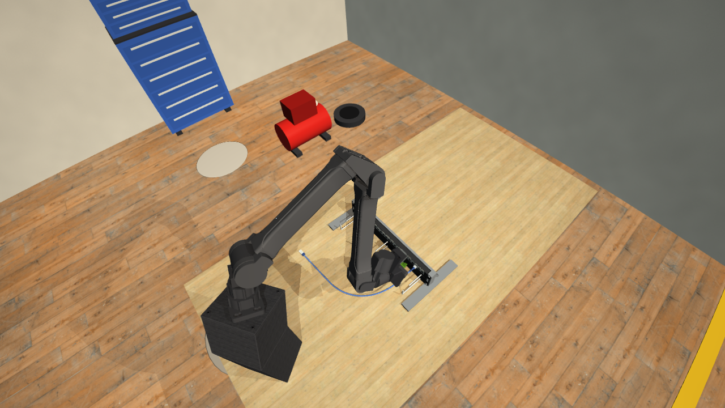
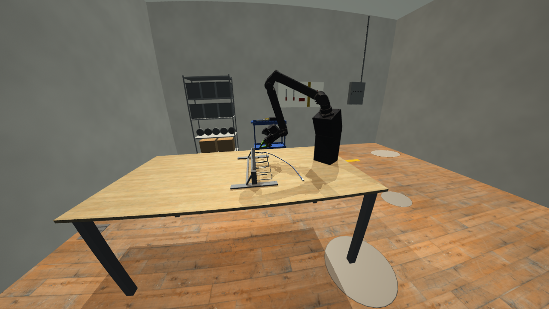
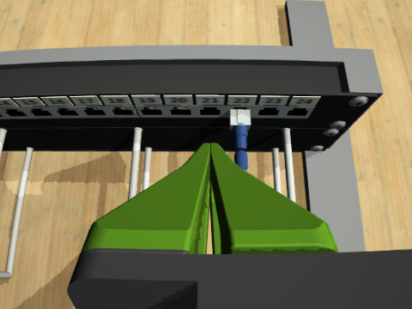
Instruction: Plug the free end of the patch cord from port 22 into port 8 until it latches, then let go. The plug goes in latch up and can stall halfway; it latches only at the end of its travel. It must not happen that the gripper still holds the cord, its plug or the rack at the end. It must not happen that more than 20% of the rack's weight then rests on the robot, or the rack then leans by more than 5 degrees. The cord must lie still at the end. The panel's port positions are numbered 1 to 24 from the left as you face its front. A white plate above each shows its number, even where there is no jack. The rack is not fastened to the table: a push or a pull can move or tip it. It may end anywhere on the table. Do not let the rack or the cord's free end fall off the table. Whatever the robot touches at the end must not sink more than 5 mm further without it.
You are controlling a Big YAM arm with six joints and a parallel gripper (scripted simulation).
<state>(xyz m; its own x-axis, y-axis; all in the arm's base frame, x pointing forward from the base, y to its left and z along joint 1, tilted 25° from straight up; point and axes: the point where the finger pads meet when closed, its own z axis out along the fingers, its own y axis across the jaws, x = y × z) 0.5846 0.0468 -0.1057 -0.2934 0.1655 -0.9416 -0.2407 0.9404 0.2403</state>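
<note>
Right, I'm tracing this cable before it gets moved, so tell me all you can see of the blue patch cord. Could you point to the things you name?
The blue patch cord (image 1: 354, 294) (image 2: 285, 161) (image 3: 241, 139) is thin, smooth and plastic-looking, with clear-white plugs. One plug (image 3: 240, 118) sits in port 22, a blue sleeve behind it. From there the cord curves in one wide bow to its free plug (image 1: 301, 252) (image 2: 302, 179), lying on the table. The gripper does not hold it.
</note>
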